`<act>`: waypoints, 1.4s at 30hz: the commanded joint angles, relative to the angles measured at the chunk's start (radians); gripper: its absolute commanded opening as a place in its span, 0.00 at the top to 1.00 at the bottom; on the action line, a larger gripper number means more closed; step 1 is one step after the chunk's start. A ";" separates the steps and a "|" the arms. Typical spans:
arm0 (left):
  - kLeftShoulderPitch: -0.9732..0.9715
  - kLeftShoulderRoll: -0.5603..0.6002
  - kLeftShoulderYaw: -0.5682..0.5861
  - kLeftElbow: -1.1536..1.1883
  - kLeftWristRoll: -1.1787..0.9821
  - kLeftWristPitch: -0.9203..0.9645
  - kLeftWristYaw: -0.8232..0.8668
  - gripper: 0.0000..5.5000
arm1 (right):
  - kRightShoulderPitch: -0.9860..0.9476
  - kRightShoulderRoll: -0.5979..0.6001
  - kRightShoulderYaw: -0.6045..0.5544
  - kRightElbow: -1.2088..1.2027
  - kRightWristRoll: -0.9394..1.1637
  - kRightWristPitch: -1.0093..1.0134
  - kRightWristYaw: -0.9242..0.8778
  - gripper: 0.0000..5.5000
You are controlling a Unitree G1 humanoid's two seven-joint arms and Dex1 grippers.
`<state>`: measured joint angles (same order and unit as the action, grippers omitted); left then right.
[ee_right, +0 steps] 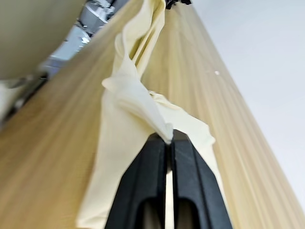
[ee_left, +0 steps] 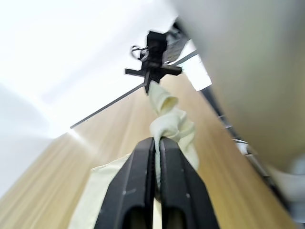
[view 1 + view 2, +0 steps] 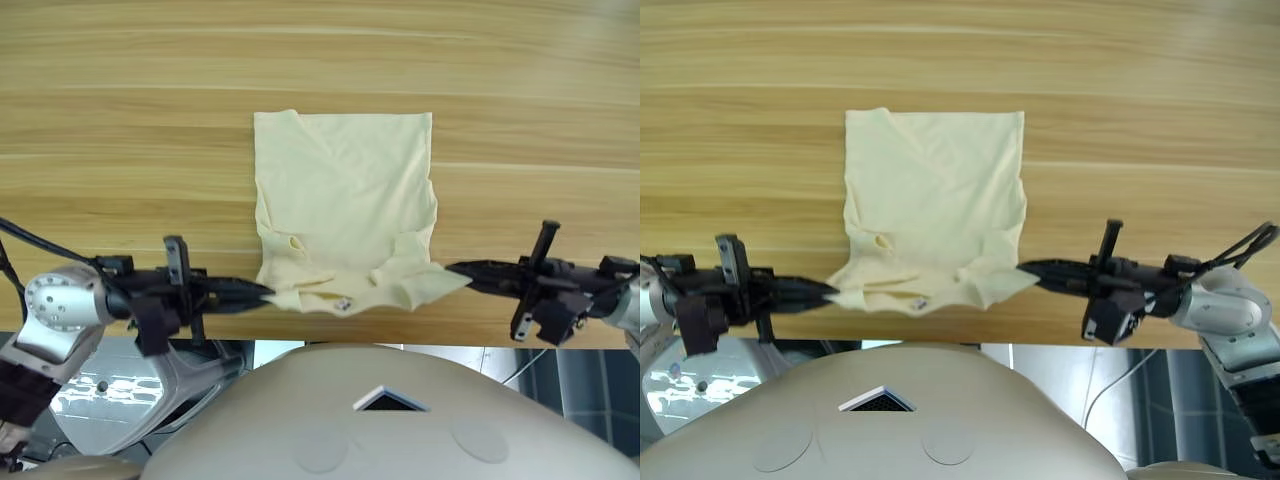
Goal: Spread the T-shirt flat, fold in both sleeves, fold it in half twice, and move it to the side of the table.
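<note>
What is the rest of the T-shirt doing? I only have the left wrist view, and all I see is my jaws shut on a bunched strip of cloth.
Observer: From the head views, the far part of the T-shirt lies spread on the wooden table with light creases. Only the near edge is bunched.
Operator: Does the right arm have its corner?
Observer: Yes. The right wrist view shows the right jaws shut on a pinch of cloth at the near right corner.
Operator: Where is that near edge against the table?
Observer: Just inside the table's near edge, held between the left jaws and the right jaws.
</note>
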<state>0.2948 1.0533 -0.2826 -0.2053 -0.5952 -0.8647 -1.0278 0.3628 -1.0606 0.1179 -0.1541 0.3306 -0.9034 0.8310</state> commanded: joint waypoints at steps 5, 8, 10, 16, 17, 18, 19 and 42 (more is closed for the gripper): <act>-0.185 -0.222 0.090 0.113 0.074 0.133 0.074 1.00 | -0.249 0.175 -0.066 0.076 -0.133 0.248 -0.139 1.00; -0.271 -0.308 0.112 0.199 0.138 0.170 0.113 1.00 | -0.345 0.243 -0.065 0.145 -0.245 0.319 -0.206 1.00; -0.339 -0.364 0.127 0.277 0.207 0.182 0.152 1.00 | -0.413 0.284 -0.057 0.202 -0.324 0.356 -0.251 1.00; -0.534 -0.482 0.152 0.574 0.433 0.149 0.276 1.00 | -0.552 0.361 -0.009 0.353 -0.517 0.388 -0.338 1.00; -0.570 -0.491 0.150 0.639 0.497 0.132 0.315 1.00 | -0.577 0.374 0.003 0.384 -0.541 0.387 -0.347 1.00; -0.603 -0.498 0.147 0.705 0.564 0.110 0.359 1.00 | -0.600 0.387 0.015 0.415 -0.566 0.385 -0.358 1.00; -0.632 -0.499 0.137 0.777 0.640 0.082 0.410 1.00 | -0.631 0.403 0.029 0.458 -0.589 0.381 -0.368 1.00; -0.946 -0.663 -0.053 1.490 1.092 0.111 0.909 1.00 | -1.021 0.700 0.267 1.388 -0.899 0.398 -0.771 1.00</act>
<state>-0.6329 0.3931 -0.3119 1.2593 0.4672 -0.7834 -0.1478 -0.6499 -0.3840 0.3681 1.1855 -0.5563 -0.5327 0.0721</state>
